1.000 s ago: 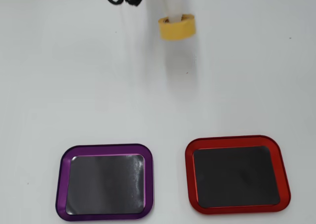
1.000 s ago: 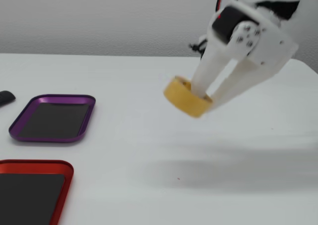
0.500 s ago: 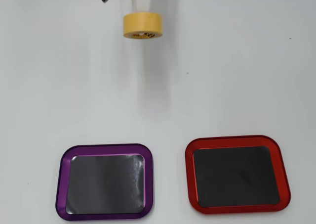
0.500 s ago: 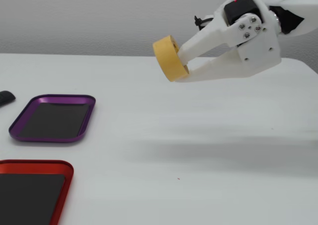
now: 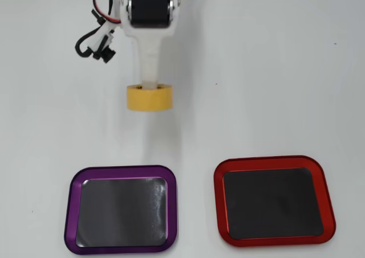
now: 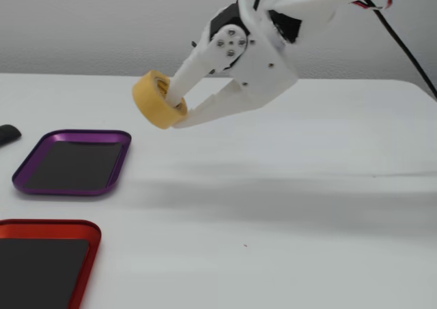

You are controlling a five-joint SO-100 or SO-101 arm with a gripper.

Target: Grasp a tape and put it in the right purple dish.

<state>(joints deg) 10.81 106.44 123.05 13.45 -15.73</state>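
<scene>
Our claw grips the tape in the air; next we must reach the purple dish at middle left.

the white arm reaches in from the top edge of the overhead view and from the upper right of the fixed view, its wrist sloping downward toward the fingers with a black motor block on top and red and black wires trailing behind it. the gripper is raised clear of the worktop, one of the fingers passing through the hollow of the tape and the other running under its outside, clamped on the roll's wall.
</scene>
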